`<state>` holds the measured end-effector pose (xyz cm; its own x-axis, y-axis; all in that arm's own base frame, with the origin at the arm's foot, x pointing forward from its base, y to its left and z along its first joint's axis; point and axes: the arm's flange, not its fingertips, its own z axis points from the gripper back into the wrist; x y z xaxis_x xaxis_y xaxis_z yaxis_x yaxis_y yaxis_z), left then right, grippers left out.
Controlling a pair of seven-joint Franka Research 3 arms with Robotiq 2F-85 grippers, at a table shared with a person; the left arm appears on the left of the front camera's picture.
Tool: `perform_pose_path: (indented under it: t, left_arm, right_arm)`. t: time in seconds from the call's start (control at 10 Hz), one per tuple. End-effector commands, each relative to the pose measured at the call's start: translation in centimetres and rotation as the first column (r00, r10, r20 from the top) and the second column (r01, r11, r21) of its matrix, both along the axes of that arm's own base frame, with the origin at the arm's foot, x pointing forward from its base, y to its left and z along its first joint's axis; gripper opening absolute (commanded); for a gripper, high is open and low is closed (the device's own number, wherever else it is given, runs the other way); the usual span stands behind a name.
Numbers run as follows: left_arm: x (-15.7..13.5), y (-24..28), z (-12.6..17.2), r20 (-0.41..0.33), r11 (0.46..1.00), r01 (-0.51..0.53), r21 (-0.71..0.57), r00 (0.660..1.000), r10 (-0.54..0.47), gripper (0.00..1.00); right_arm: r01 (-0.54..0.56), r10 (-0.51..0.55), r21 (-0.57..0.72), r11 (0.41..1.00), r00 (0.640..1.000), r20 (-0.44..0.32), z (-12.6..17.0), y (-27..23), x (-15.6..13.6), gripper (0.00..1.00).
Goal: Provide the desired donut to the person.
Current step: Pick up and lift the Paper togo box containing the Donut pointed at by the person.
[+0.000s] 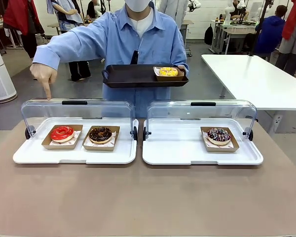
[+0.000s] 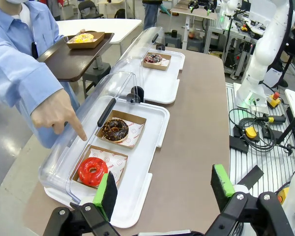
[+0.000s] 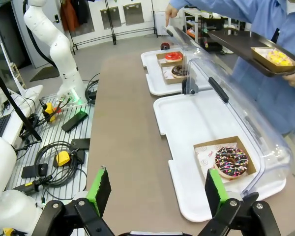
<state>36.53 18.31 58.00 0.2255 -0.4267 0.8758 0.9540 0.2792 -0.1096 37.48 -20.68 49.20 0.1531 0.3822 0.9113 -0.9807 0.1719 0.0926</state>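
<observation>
The person's hand is pointing at the red donut; it is probably soft and sticky, so grasping its cardboard tray is looking safer; left gripper and right gripper are hovering, fingers released.

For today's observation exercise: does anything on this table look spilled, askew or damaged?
Nothing stands out. The red donut, chocolate donut and sprinkled donut each sit whole in a cardboard tray; no spills on the table.
</observation>
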Motion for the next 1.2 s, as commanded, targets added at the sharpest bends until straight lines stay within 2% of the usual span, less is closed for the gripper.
perform_pose_path:
  t: [0.0, 0.7, 0.9, 1.0, 1.1]
  left_arm:
    - [-0.1, 0.1, 0.1, 0.007, 1.000, 0.006, -0.004, 1.000, -0.006, 1.00]
    - [0.0, 0.0, 0.0, 0.000, 1.000, 0.000, 0.000, 1.000, 0.000, 1.00]
    - [0.1, -3.4, 0.9, 0.027, 0.961, -0.003, 0.276, 1.000, -0.004, 1.00]
    - [0.0, -5.5, 0.6, 0.039, 0.896, 0.009, 0.444, 0.999, -0.029, 1.00]
    - [-0.5, -8.0, -0.3, 0.059, 0.799, 0.027, 0.601, 0.995, -0.079, 1.00]
  right_arm:
    - [0.005, -0.005, -0.014, 1.000, 1.000, -0.004, -0.3, 0.0, -0.1, 1.00]
    - [0.005, -0.005, -0.014, 1.000, 1.000, -0.004, -0.3, 0.0, -0.1, 1.00]
    - [0.005, -0.005, -0.014, 1.000, 1.000, -0.004, -0.3, 0.0, -0.1, 1.00]
    - [0.005, -0.005, -0.014, 1.000, 1.000, -0.004, -0.3, 0.0, -0.1, 1.00]
    - [0.005, -0.005, -0.014, 1.000, 1.000, -0.004, -0.3, 0.0, -0.1, 1.00]
